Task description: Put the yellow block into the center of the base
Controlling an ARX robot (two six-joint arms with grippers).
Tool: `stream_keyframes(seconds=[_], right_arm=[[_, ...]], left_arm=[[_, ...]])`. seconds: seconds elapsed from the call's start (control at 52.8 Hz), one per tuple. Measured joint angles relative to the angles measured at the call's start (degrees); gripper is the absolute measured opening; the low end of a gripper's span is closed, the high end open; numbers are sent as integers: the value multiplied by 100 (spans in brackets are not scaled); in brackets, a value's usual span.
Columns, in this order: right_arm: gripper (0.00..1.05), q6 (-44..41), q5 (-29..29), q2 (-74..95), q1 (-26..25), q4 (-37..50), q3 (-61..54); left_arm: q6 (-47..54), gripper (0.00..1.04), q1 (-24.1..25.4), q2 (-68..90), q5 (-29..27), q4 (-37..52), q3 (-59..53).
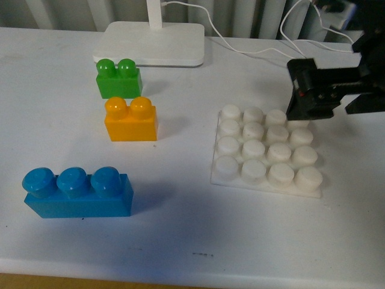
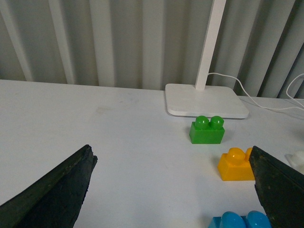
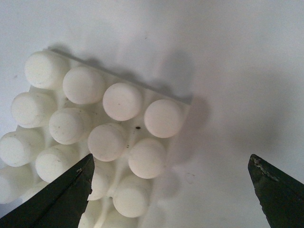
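Left of the square white studded plastic base [image 1: 266, 152], the yellow two-stud plastic block [image 1: 130, 120]: judged light, rigid, slick; grip flat sidewalls. Both left jaws and right jaws apart.

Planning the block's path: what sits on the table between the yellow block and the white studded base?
Nothing. In the front view, only bare white table lies between the yellow block and the base.

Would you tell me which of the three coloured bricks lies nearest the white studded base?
The yellow block: two studs, standing between the other two. The green brick and the longer blue brick both lie farther from the base.
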Motion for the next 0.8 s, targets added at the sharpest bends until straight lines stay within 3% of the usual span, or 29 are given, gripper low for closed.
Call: stream_keyframes(seconds=[0.208, 0.606, 0.796], right_arm=[[95, -33, -201, -914, -341, 81, -251], [95, 142, -861, -3801, -1255, 981, -1847], [95, 459, -1250, -5276, -2031, 1495, -2710]], left_arm=[[0, 98, 0, 0, 0, 0, 0], [0, 98, 0, 0, 0, 0, 0], [0, 98, 0, 0, 0, 0, 0]])
